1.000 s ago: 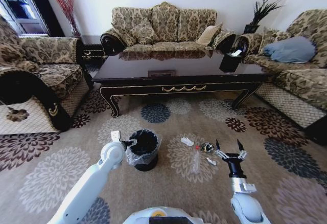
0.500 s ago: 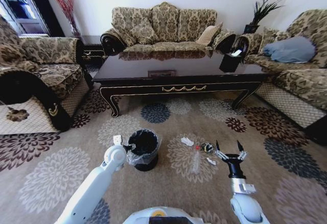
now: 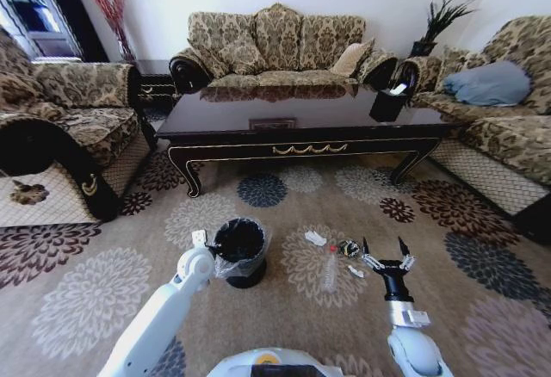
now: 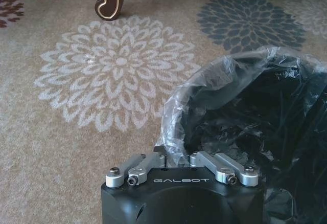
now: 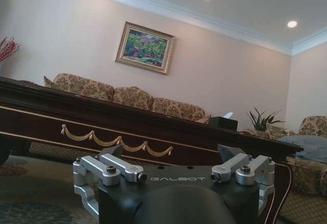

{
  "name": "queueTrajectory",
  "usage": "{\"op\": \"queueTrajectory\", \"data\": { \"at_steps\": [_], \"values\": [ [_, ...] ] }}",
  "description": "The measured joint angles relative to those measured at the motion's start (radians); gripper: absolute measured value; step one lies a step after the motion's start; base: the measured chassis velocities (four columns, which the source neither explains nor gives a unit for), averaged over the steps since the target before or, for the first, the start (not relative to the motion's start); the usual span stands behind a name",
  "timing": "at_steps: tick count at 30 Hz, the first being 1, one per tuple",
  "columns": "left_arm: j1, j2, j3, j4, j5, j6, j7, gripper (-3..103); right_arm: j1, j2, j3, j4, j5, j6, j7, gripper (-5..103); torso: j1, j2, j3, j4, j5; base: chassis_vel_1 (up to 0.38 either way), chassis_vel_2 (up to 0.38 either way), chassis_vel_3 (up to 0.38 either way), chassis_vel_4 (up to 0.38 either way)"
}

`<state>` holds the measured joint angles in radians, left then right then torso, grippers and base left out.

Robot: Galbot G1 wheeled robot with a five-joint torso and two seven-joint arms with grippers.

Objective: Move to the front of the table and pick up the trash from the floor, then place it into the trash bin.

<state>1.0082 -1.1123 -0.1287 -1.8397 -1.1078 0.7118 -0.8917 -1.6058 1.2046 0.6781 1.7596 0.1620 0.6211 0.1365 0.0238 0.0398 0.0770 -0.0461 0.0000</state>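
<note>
Left tool (image 3: pixel 213 244): held at the trash bin (image 3: pixel 240 250) rim, 9 o'clock side; fingers nearly closed.
Right tool (image 3: pixel 384 250): spread wide above the floor (image 3: pixel 284 325).
Trash (image 3: pixel 331 261): seen from the head, at the bin's 3 o'clock.
Worktop (image 5: pixel 153 134): seen by the right wrist.

left pincer (image 3: pixel 209 244) held at trash bin (image 3: pixel 240 252) rim | right pincer (image 3: pixel 382 250) spread wide beside trash (image 3: pixel 331 261) on floor (image 3: pixel 77 295)
</note>
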Motion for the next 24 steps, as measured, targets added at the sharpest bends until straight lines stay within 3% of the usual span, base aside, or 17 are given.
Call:
{"op": "queueTrajectory", "data": {
  "at_steps": [1, 4, 18, 24],
  "values": [
    [0.000, 0.000, 0.000, 0.000, 0.000, 0.000, 0.000, 19, 0.000, 0.000, 0.000, 0.000, 0.000, 0.000, 0.000, 100, 0.000, 0.000, 0.000, 0.0000, 0.0000, 0.000, 0.000, 0.000, 0.000],
    [0.003, 0.000, -0.002, -0.003, 0.002, -0.003, -0.005, 4, 0.002, -0.004, 0.001, -0.002, 0.001, 0.000, 0.005, 100, 0.000, 0.000, 0.000, 0.0004, 0.0000, 0.000, 0.000, 0.000, 0.000],
    [0.030, 0.040, -0.065, -0.113, 0.011, -0.010, -0.020, 3, 0.015, -0.022, -0.006, -0.025, 0.004, -0.028, 0.052, 100, 0.000, 0.000, 0.000, 0.0001, -0.0001, 0.000, 0.000, 0.000, 0.000],
    [0.081, 0.064, -0.182, -0.193, 0.010, -0.015, -0.017, 3, 0.035, -0.041, -0.031, -0.067, 0.034, -0.051, 0.069, 100, 0.000, 0.000, 0.000, 0.0001, 0.0000, 0.000, 0.000, 0.000, 0.000]
  ]
}}
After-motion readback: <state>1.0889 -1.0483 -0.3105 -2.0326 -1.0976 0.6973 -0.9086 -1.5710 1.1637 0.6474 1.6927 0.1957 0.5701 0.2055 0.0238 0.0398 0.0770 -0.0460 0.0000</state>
